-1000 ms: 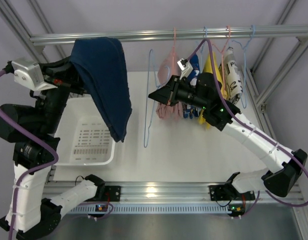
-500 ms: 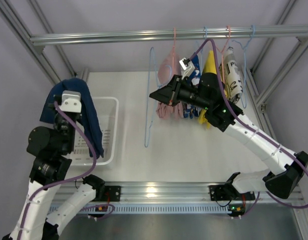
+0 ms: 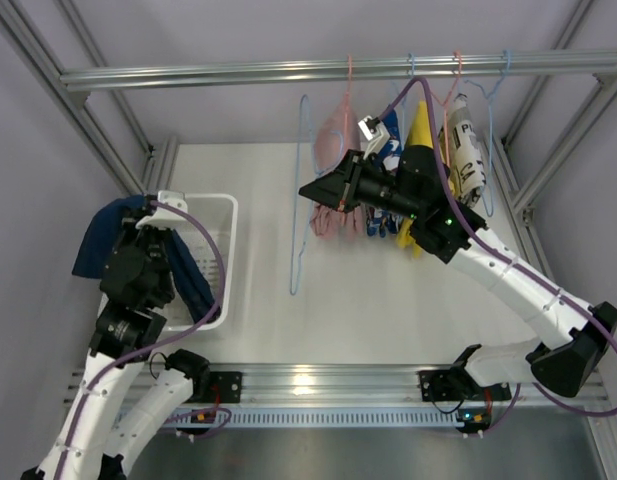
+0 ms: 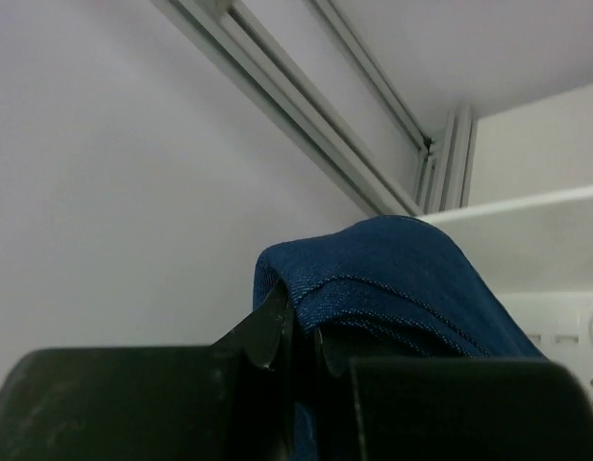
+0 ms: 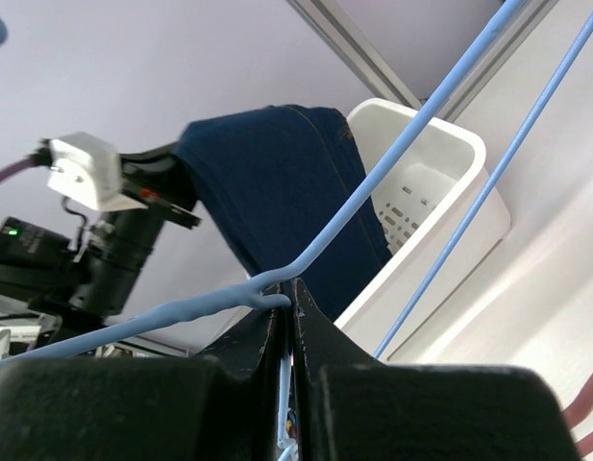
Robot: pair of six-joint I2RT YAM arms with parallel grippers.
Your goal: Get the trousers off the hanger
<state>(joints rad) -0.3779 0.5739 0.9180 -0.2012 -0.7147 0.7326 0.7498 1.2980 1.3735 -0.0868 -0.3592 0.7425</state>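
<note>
Navy blue cloth trousers, pinched in my left pincer, straddle the white plastic basket along its left wall, the tub lying rightward, while my right pincer clamps the blue wire hanger.

1 pair of trousers is showing: the navy pair. 4 other garments are hanging. 1 white basket is standing.
</note>
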